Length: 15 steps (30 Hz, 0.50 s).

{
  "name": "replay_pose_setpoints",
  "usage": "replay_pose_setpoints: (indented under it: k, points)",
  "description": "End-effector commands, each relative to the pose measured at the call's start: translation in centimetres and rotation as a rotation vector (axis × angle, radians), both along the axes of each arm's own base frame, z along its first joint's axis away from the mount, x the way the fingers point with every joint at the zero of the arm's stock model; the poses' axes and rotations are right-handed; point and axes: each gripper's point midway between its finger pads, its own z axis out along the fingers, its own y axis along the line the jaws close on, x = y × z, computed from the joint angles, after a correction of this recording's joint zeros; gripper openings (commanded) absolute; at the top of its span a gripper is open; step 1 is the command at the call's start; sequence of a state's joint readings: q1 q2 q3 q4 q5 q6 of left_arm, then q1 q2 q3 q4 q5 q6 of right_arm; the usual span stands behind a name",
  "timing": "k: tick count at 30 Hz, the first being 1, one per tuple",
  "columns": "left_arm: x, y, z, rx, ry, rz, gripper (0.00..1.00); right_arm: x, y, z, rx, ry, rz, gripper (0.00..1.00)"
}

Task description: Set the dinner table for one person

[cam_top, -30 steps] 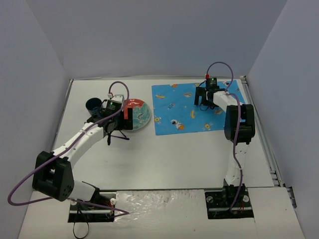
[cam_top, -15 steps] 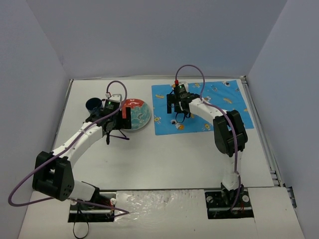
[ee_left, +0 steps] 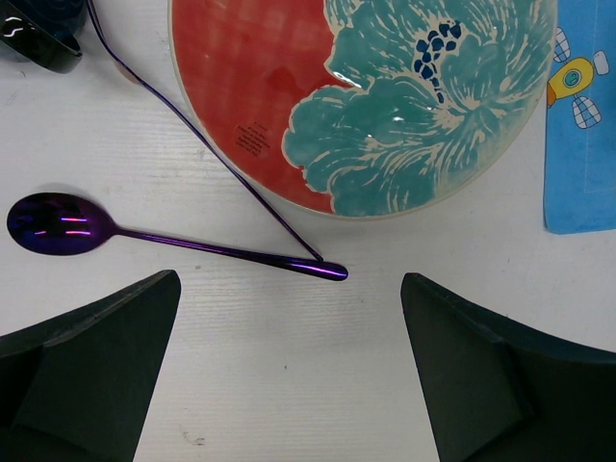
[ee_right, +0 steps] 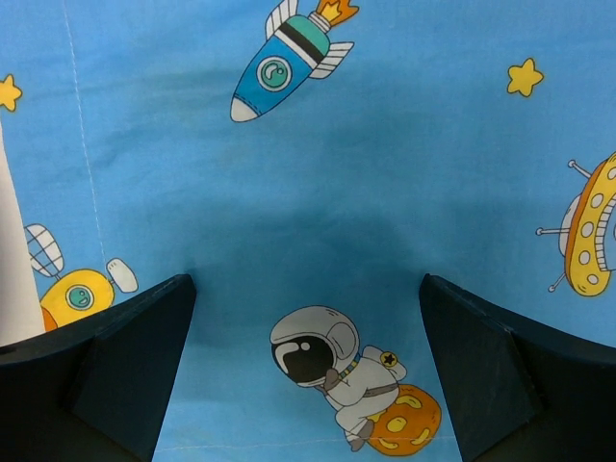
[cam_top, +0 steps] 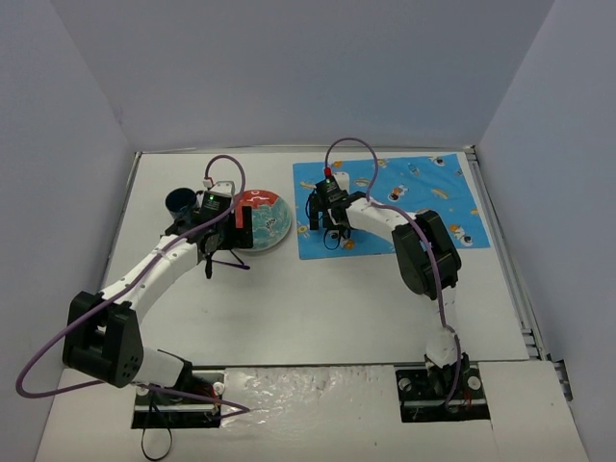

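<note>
The white dinner table [cam_top: 318,308] carries a blue cartoon-print mat [cam_top: 385,207] at the back right. A red and teal plate [cam_top: 262,219] lies left of the mat, shown close up in the left wrist view [ee_left: 366,96]. A purple spoon [ee_left: 58,223] and a thin purple utensil handle [ee_left: 212,159] lie on the table just in front of the plate. A dark blue cup [cam_top: 179,202] stands further left. My left gripper [cam_top: 236,236] hovers open and empty over the bare table [ee_left: 289,385] near the spoon handle's tip. My right gripper [cam_top: 325,223] is open and empty over the mat's astronaut print [ee_right: 308,375].
The table has metal edge rails [cam_top: 515,279] on the right and grey walls on three sides. The mat's left edge and bare table show at the left of the right wrist view [ee_right: 8,250]. The cup's rim shows in the left wrist view [ee_left: 34,38].
My right gripper has swept left across the mat from its right-middle to its left part, staying open. My left arm has hardly moved.
</note>
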State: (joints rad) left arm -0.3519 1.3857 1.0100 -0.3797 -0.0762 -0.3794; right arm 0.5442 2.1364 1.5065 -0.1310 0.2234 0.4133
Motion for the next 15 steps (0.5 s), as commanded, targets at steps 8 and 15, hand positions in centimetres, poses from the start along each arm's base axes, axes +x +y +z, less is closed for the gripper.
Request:
replay_pose_setpoints:
  k: [8, 15]
  points:
    - [1.6, 0.5, 3.6, -0.027, -0.101, 0.046, 0.97, 2.2, -0.5, -0.9, -0.036, -0.034, -0.076, 0.99]
    - [1.8, 0.8, 3.5, -0.033, -0.096, 0.054, 0.97, 2.9, -0.2, -1.1, -0.032, -0.037, -0.073, 0.99]
